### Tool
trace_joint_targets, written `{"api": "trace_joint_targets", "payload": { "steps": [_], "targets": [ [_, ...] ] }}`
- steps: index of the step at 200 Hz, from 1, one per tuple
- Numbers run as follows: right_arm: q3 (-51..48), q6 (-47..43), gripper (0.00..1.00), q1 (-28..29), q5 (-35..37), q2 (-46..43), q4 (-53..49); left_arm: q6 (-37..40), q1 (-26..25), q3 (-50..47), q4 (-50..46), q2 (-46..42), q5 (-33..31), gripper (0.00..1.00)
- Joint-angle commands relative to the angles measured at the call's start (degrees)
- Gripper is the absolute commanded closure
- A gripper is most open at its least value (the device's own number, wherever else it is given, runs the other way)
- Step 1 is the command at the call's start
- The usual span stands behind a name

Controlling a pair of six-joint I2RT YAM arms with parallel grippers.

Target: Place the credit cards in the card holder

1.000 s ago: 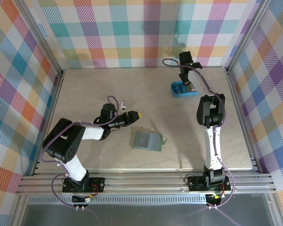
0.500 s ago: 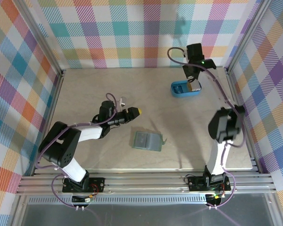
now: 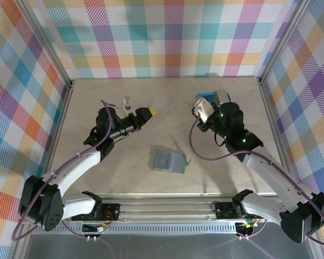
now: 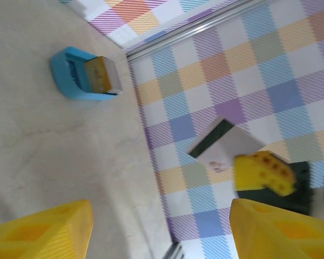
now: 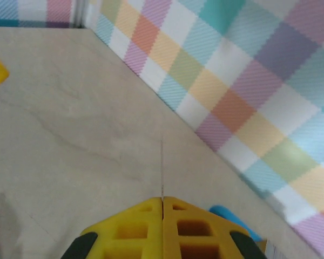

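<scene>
Risk: grey-white card, pinched edge-on in closed right fingers, may twist or slip if passed to wide-spread left fingers; card holder lies unrestrained on desk.

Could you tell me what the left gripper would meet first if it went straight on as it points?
Probably the grey-white stiff rectangular card pinched by the right gripper; the gap before it looks free, though depth is unclear.

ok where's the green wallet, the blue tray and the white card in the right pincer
green wallet (image 3: 168, 161), top view, middle of its face
blue tray (image 4: 61, 70), left wrist view, its left wall
white card (image 4: 228, 147), left wrist view, its pale face
</scene>
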Motion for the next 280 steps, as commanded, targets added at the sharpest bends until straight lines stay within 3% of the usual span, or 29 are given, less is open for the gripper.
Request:
{"api": "trace_joint_targets", "payload": {
  "steps": [1,31,80,110,124,148,157,162,167,180,188,207,225,254,280],
  "targets": [
    [-6.6,-15.0,1.00,4.2,-4.7,-3.9,15.4,-6.2,-0.3,0.7,-2.8,-3.0,1.5,0.32],
    [-11.9,-25.1,1.00,10.1,-2.6,-6.1,21.9,-9.6,-2.2,0.9,-3.7,-5.1,3.3,0.31],
    [-17.9,-42.2,1.00,17.4,1.0,-4.0,35.4,-10.6,-5.7,2.9,-13.0,-6.7,2.6,0.27],
    [-19.0,-46.5,1.00,19.1,1.9,-1.4,40.5,-13.4,-8.2,2.1,-8.7,-7.2,1.5,0.31],
    [-19.3,-47.5,1.00,19.8,2.3,-0.8,41.5,-15.0,-8.6,1.8,-6.5,-7.2,2.0,0.40],
    [-19.8,-47.3,1.00,20.2,3.6,0.4,42.9,-16.7,-8.8,0.1,-1.7,-7.8,1.7,0.83],
    [-19.8,-45.1,0.72,20.2,5.3,0.6,43.5,-16.8,-8.8,-0.5,-0.2,-8.1,1.3,0.96],
    [-19.8,-42.7,0.57,20.2,6.6,0.4,43.9,-16.8,-8.8,-0.9,0.3,-8.3,1.0,1.00],
    [-19.9,-39.5,0.49,20.2,8.1,-0.1,44.4,-16.7,-8.8,-1.2,0.7,-8.5,0.5,1.00],
    [-21.1,-24.1,0.39,20.2,13.2,-3.1,45.7,-15.3,-8.8,-2.2,2.1,-9.2,-1.0,1.00],
    [-21.1,-11.4,0.36,20.2,15.9,-6.3,41.1,-13.9,-8.8,-2.7,2.9,-9.6,-2.3,1.00],
    [-18.0,20.2,0.35,19.7,12.1,-13.3,22.3,-11.6,-9.1,-4.0,4.9,-9.7,-5.6,1.00],
    [-16.6,46.1,0.35,18.8,3.9,-15.8,16.8,-11.3,-9.8,-5.8,10.7,-8.8,-7.5,1.00],
    [-18.5,75.1,0.42,16.5,-4.8,-14.0,21.5,-9.8,-11.8,-7.3,16.0,-7.6,-11.2,1.00],
    [-23.5,97.9,0.47,13.1,-9.0,-9.3,37.7,-8.9,-13.3,-7.4,17.6,-6.5,-12.3,1.00]
  ]
}}
